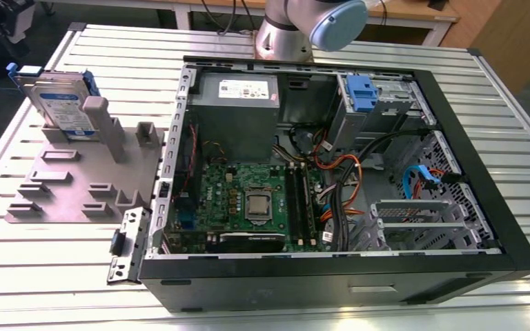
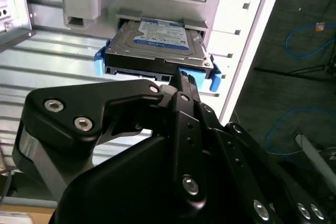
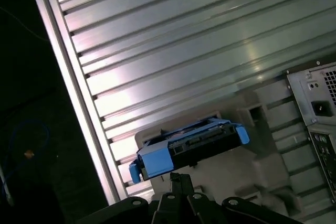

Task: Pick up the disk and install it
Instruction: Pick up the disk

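The disk (image 1: 63,103) stands on edge in a slot of a grey holder (image 1: 72,186) at the exterior view's left, apart from the computer case. It is silver with a white-and-blue label and blue rails (image 2: 157,43). In both wrist views my gripper (image 2: 184,80) hangs a short way off the disk's near edge (image 3: 189,148) and does not touch it. Its two black fingertips (image 3: 178,178) lie pressed together with nothing between them.
An open black computer case (image 1: 513,234) lies on the ribbed metal table (image 1: 44,276), showing the motherboard, cables and a drive bay with a blue latch (image 1: 361,93). The arm's base (image 1: 288,38) stands behind the case. The table's edge (image 3: 79,108) runs close to the holder.
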Robot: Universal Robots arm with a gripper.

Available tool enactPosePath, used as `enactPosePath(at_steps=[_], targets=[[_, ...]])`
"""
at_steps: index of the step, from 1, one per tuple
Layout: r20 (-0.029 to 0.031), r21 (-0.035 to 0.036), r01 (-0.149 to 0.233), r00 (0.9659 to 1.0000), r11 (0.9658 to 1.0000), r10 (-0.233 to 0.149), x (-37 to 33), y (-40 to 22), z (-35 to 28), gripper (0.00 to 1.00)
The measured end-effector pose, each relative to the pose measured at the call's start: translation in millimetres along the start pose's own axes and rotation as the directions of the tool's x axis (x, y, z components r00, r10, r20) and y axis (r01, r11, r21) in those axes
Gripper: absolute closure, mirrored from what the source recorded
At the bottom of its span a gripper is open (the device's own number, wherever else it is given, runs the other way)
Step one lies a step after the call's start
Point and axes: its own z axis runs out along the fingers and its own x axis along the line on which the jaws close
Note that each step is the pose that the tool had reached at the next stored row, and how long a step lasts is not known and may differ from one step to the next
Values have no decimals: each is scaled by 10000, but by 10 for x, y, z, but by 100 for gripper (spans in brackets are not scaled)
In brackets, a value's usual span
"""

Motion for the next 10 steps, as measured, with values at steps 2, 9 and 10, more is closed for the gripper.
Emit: enactPosePath(at_steps=[2, 9, 10], targets=[[-15, 3, 358, 9994, 9994, -358, 0, 0, 1, 89], [-68, 12, 1614, 9869, 9869, -1614, 0, 0, 2, 89], [-76, 12, 1783, 9840, 9840, -1783, 0, 0, 2, 89]])
